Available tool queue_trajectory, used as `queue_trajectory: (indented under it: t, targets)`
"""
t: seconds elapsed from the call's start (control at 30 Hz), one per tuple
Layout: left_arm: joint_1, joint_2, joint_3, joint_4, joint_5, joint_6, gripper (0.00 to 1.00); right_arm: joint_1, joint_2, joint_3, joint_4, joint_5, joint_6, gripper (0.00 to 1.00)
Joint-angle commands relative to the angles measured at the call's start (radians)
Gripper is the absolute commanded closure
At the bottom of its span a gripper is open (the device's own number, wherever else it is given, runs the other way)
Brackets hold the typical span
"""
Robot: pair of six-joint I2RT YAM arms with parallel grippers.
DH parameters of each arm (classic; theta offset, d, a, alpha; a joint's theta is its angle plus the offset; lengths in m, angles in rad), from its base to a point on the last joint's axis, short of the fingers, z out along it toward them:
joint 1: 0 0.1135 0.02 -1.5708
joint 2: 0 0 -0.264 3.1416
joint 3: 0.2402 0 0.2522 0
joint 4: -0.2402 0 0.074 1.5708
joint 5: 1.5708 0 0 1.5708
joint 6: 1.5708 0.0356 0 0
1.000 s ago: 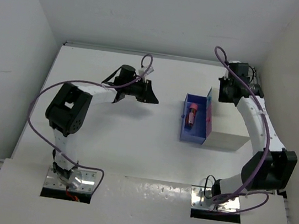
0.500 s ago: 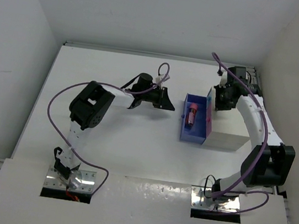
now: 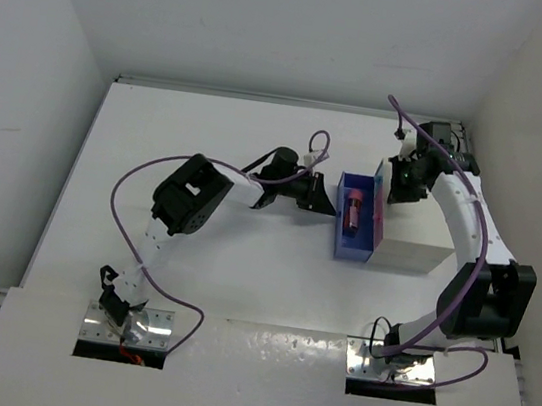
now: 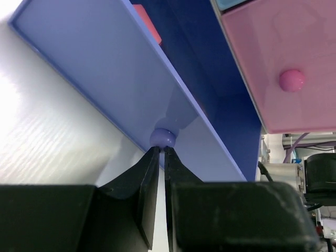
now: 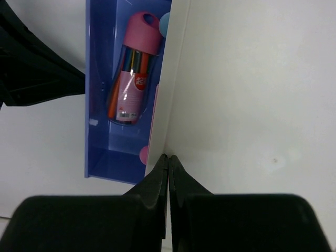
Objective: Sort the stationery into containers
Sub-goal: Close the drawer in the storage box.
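Observation:
The blue drawer (image 3: 339,235) is pulled out to the left of the white cabinet (image 3: 411,245). A short pink-red cylinder (image 3: 353,210) lies inside it, and in the right wrist view (image 5: 134,68) it shows coloured pieces within. My left gripper (image 3: 329,203) is shut, its tips (image 4: 161,150) touching the drawer's blue knob (image 4: 163,138) from outside. The pink drawer (image 4: 283,52) with its pink knob (image 4: 292,80) sits closed in the cabinet. My right gripper (image 3: 395,185) is shut and empty, its tips (image 5: 168,157) on the cabinet top (image 5: 252,94) at the front edge. No loose small pieces show.
White walls stand close behind and to both sides of the table (image 3: 193,253). The cabinet stands at the right, near the right wall. My left arm stretches across the table's middle towards the drawer.
My left arm has swung right across the table until its shut gripper reached the blue drawer's front. The drawer has slid slightly right, into the cabinet. My right gripper shifted slightly over the cabinet.

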Motion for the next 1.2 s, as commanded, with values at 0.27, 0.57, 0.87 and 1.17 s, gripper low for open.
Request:
queue_trajectory:
  t: [0.27, 0.57, 0.87, 1.17]
  targets:
    - [-0.086, 0.107, 0.126, 0.233, 0.016, -0.11, 0.82, -0.002, 0.019, -0.052, -0.118, -0.149, 0.039, 1.0]
    - [-0.109, 0.214, 0.293, 0.228, 0.008, -0.142, 0.77, 0.001, 0.011, -0.066, -0.13, -0.18, 0.047, 1.0]
    - [-0.127, 0.27, 0.382, 0.274, 0.01, -0.193, 0.7, -0.001, 0.034, -0.043, -0.147, -0.186, 0.046, 1.0]
    - [-0.014, 0.111, 0.247, 0.106, -0.015, -0.041, 0.46, -0.056, 0.068, 0.031, -0.136, -0.134, 0.035, 0.92]
